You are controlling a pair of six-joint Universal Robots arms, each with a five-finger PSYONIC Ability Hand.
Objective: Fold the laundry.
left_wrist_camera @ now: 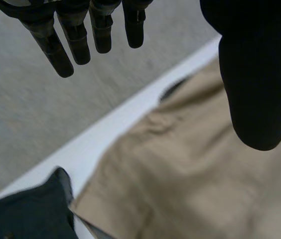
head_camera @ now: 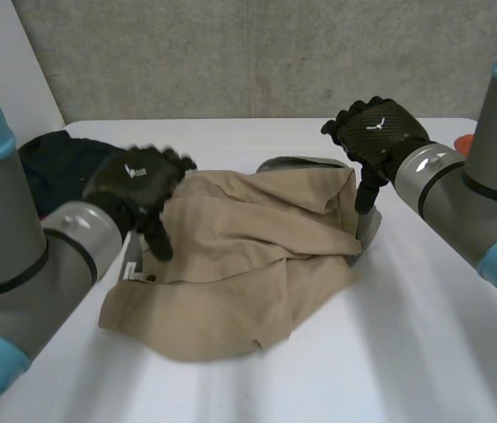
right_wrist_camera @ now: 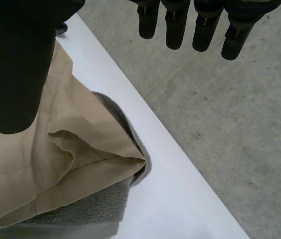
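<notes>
Your left hand (head_camera: 138, 181) hangs over the tan cloth (head_camera: 248, 256) at its nine o'clock edge. Its fingers are straight, the thumb is held apart, and it holds nothing. Your right hand (head_camera: 376, 132) hangs over the cloth's two o'clock corner, and it is spread and empty too.

The tan cloth lies in the middle of the white table (head_camera: 407, 344). It looks crumpled, with a flap lying across the top. It is bumpy and the edges do not line up. So I think you have not begun folding this one: you need to smooth it and fold it.

A grey towel (right_wrist_camera: 80, 211) pokes out from under the two o'clock corner. A dark cloth (head_camera: 55, 163) sits bunched up at ten o'clock and looks not folded yet.
</notes>
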